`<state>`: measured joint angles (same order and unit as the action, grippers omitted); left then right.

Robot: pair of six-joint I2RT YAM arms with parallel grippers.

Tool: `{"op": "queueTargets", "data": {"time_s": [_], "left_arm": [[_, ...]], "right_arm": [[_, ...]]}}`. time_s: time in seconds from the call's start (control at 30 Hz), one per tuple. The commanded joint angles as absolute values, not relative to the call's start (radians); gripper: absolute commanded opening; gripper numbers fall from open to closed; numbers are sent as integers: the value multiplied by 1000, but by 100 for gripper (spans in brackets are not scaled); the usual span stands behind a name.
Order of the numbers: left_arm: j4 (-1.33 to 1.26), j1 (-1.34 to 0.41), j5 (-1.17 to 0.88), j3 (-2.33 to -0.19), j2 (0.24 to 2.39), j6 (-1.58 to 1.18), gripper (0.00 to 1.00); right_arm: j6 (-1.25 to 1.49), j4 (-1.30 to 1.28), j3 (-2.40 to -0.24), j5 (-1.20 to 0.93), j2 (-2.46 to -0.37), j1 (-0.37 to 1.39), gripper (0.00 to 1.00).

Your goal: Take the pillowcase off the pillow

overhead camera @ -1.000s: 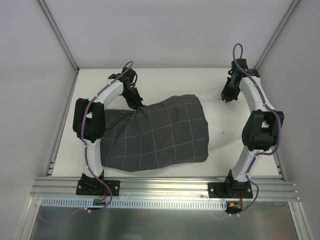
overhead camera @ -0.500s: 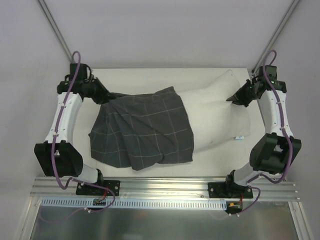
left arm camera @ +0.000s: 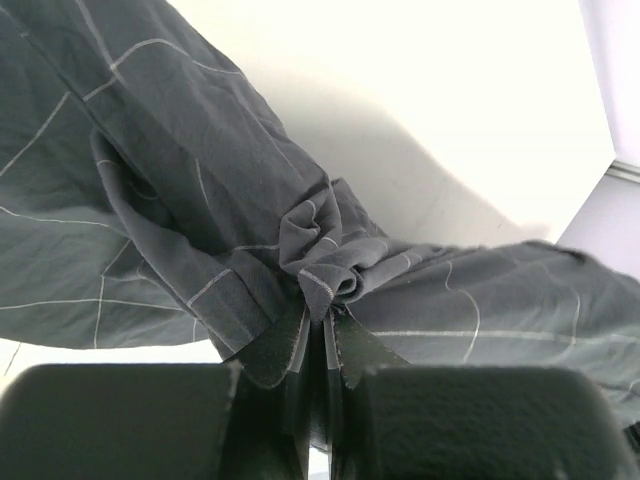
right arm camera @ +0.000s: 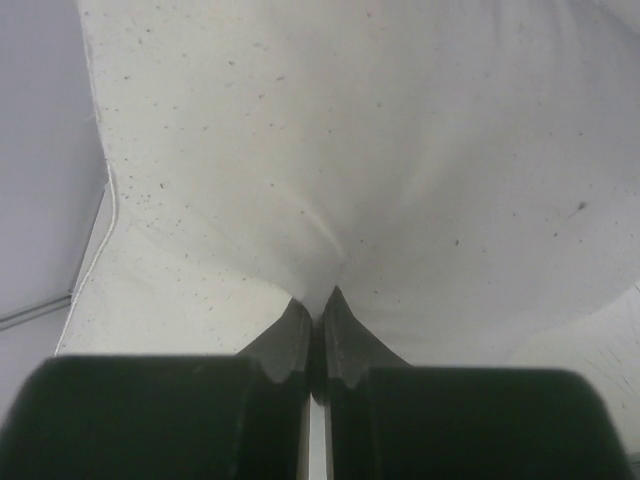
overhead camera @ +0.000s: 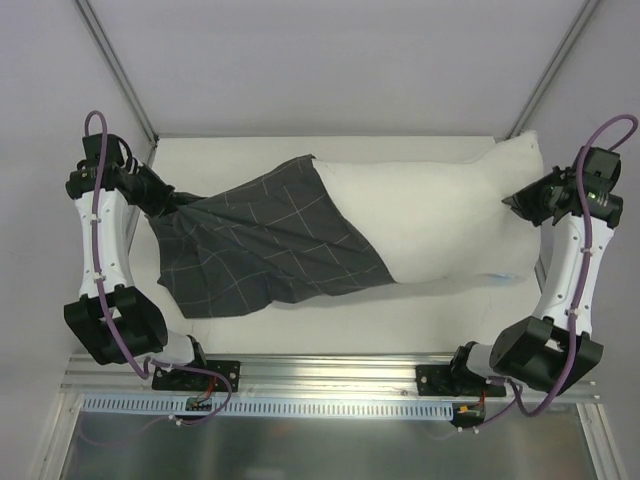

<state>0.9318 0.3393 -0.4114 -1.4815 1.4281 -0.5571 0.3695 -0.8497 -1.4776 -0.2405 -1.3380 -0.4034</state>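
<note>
The pillowcase (overhead camera: 260, 245) is held up over the left half of the white table (overhead camera: 330, 325). Its dark grey cloth is stretched out toward my left gripper (overhead camera: 165, 203), and its open edge runs slantwise across the pillow (overhead camera: 430, 215), from the far side down to the near side. Only the left end of the pillow is inside the cover. The rest is bare to the right, reaching almost to the table's right edge. My left gripper is clamped on a bunched knot of the pillowcase at its far-left corner; in the left wrist view the cloth twists into a tight rosette just above the closed fingers (left arm camera: 290, 350). My right gripper (overhead camera: 515, 203) is clenched on the right end of the pillow, and in the right wrist view the white fabric puckers into a small peak where the fingertips (right arm camera: 295, 330) meet. Grey enclosure walls (overhead camera: 320, 60) stand close on three sides, and both my arms are spread wide against them. An aluminium rail (overhead camera: 330, 375) carries my bases along the near edge. The cover is floppy and creased, with a thin light windowpane grid. The pillow is plump, plain white and finely speckled close up. A small pale tag (overhead camera: 503, 277) shows at its near right edge, too small to read.
</note>
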Motion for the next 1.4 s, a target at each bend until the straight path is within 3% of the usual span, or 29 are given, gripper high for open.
{"op": "queueTargets", "data": {"time_s": [0.0, 0.13, 0.3, 0.6, 0.63, 0.67, 0.73, 0.77, 0.8, 0.93, 1.0, 1.27, 1.37], "left_arm": [[913, 391, -354, -1520, 1396, -518, 0], [929, 498, -356, -1564, 1384, -508, 0], [976, 650, -471, -1696, 1423, -506, 0], [963, 347, -369, -1819, 1672, -508, 0], [963, 338, -374, -1818, 1684, -503, 5], [965, 327, -370, -1810, 1690, -502, 23], [963, 292, -331, -1787, 1681, -485, 51], [965, 276, -315, -1781, 1677, -473, 73], [963, 244, -299, -1770, 1663, -463, 78], [966, 140, -162, -1746, 1603, -422, 81], [965, 95, -109, -1741, 1556, -411, 90], [963, -127, -69, -1737, 1412, -393, 92], [956, -201, -72, -1683, 1352, -399, 91]], "right_arm": [[393, -756, -1453, -126, -1267, -488, 1], [414, -746, -1411, -129, -1223, -529, 1], [443, -739, -1480, -256, -1310, -540, 1], [335, -834, -1670, -184, -1555, -374, 2], [322, -854, -1672, -183, -1562, -367, 28], [308, -853, -1664, -176, -1549, -364, 52], [272, -850, -1632, -134, -1526, -354, 87], [261, -850, -1623, -126, -1513, -347, 91], [253, -850, -1609, -111, -1487, -339, 92], [229, -841, -1568, -43, -1401, -270, 95], [201, -842, -1557, -8, -1352, -235, 95], [114, -813, -1431, 106, -1161, -22, 100], [45, -775, -1392, 116, -1082, 34, 96]]}}
